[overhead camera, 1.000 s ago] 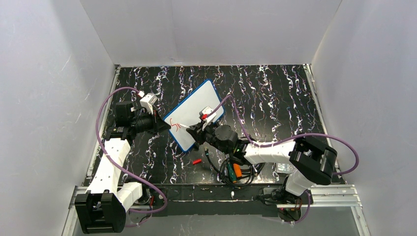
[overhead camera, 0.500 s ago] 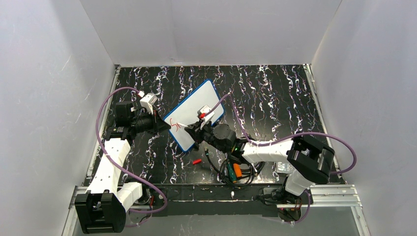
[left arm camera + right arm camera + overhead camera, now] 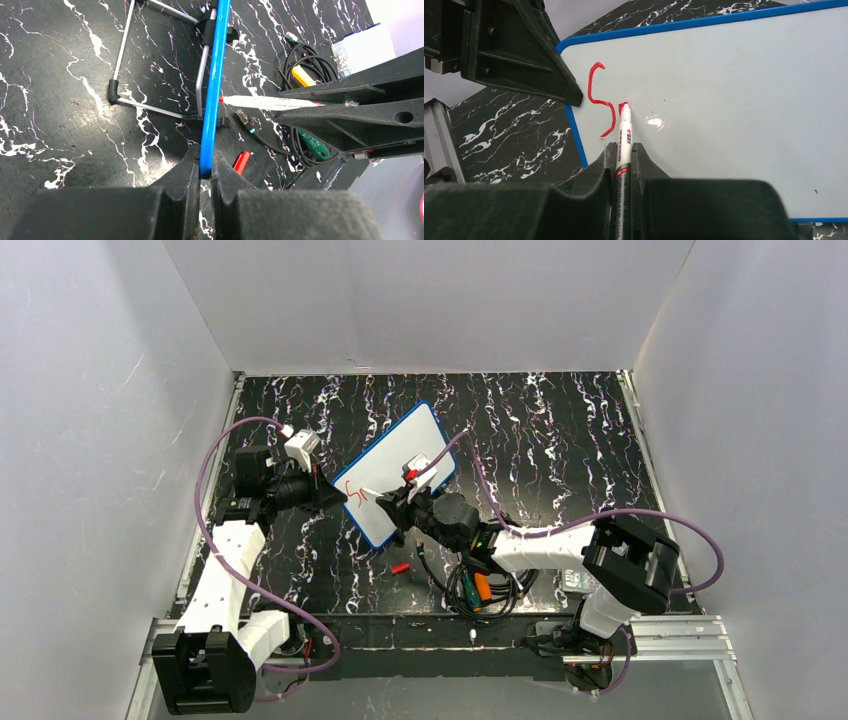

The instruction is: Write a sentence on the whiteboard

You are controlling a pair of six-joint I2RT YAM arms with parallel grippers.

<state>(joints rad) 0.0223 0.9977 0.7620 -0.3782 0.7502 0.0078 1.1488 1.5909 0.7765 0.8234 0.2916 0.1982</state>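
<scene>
While the left gripper (image 3: 205, 172) clamps the rim of the whiteboard (image 3: 724, 100), the right gripper (image 3: 624, 150) — closed on the red marker (image 3: 624, 135), tip just right of the sentence (image 3: 599, 102), an "S" and a just-begun second letter near the board's left edge — should press lightly, stroking slowly.

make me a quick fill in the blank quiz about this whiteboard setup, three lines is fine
1. The left claw is shut on the ____ rim of the whiteboard.
2. The right claw is shut on a marker with a ____ tip.
3. Of the sentence, only the letter ____ is complete on the board.

Missing words: blue; red; S
</scene>
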